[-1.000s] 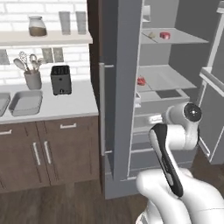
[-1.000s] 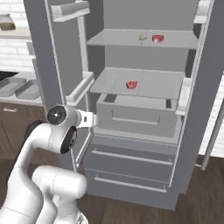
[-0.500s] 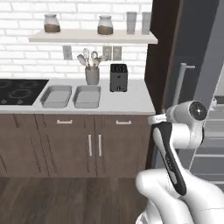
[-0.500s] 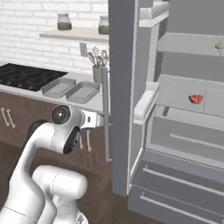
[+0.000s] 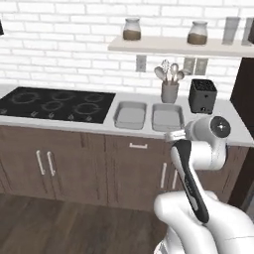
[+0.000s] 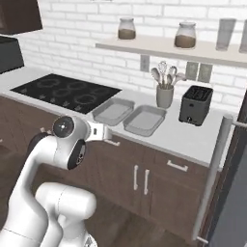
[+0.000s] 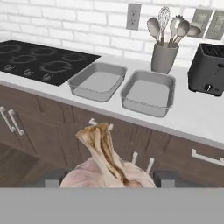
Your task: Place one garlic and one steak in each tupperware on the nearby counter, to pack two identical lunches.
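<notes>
My gripper (image 7: pixel 109 180) is shut on a whitish-pink garlic (image 7: pixel 107 166), which bulges between the two fingertips (image 7: pixel 168 177) with its papery stalk pointing up. Two empty grey tupperware trays sit side by side on the pale counter (image 7: pixel 197 109) ahead: the left tupperware (image 7: pixel 97 82) and the right tupperware (image 7: pixel 148 92). From the base cameras the same trays (image 5: pixel 130 115) (image 5: pixel 167 117) lie beyond my hand (image 5: pixel 173 135), which hovers short of the counter's front edge. In the right base view the hand (image 6: pixel 99 131) hangs in front of the trays (image 6: pixel 113 111) (image 6: pixel 144 119). The steak is out of view.
A black hob (image 5: pixel 57 103) lies left of the trays. Behind them stand a utensil pot (image 5: pixel 169 89) and a black toaster (image 5: pixel 202 95). A shelf (image 5: pixel 173 45) with jars runs above. The fridge door handle (image 6: pixel 212 183) rises at the right.
The whole picture has swung from the open fridge to the counter, so the base has moved. The garlic stays held in the gripper.
</notes>
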